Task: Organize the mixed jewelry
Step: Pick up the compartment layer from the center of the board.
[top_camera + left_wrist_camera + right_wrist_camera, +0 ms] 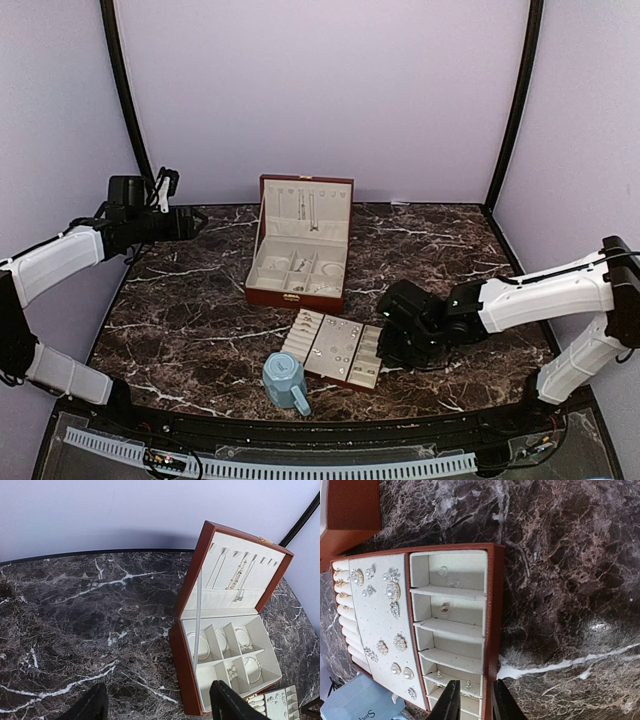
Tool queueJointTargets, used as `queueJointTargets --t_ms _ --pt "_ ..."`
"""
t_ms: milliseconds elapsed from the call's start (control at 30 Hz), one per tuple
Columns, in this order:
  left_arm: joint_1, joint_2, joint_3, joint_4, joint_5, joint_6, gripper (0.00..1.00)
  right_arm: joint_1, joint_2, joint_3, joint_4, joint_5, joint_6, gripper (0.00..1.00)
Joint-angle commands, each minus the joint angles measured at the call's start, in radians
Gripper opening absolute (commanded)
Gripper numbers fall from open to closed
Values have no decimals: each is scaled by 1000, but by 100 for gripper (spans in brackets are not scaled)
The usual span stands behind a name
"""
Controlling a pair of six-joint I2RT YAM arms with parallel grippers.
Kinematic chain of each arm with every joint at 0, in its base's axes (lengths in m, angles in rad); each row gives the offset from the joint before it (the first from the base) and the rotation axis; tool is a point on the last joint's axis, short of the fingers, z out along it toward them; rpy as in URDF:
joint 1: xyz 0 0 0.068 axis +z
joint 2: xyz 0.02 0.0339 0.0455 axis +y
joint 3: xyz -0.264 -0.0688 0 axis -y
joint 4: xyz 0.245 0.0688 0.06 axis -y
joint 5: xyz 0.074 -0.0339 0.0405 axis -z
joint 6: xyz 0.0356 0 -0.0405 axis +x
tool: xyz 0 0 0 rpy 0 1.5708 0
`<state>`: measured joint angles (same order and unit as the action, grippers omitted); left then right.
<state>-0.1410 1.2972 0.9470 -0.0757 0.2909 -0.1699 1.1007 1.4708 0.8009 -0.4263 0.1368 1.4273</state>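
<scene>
The mixed jewelry is spread over two holders. Pearl and sparkly studs (393,592) sit on the cream pad of the flat brown tray (495,605), and gold rings (342,583) sit in only the back few of its left rolls. Tiny studs (468,683) lie in its slots. My right gripper (476,692) straddles the tray's right wall, one finger inside the nearest slot, the other outside, jaws narrow, not pinching. The open red jewelry box (187,675) holds thin bracelets (201,646) in its compartments. My left gripper (160,697) hovers open over the marble left of the box.
A light-blue faceted mug (285,380) stands just in front of the tray (372,383), left of my right gripper (388,350). The box (293,297) has its lid up behind the tray, with chains (239,577) hanging in the lid. My left gripper (188,222) is at the far left.
</scene>
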Motion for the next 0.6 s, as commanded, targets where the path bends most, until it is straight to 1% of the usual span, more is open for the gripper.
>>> queueJointTargets --t_ms 0,300,567 --pt "5 -36 -14 13 7 -2 73 8 32 44 -21 17 -8 22" --pt "5 -36 -14 11 5 0 73 8 83 86 -55 -8 -28 17" --pt "5 -36 -14 14 8 -5 73 8 77 106 -119 2 -28 15"
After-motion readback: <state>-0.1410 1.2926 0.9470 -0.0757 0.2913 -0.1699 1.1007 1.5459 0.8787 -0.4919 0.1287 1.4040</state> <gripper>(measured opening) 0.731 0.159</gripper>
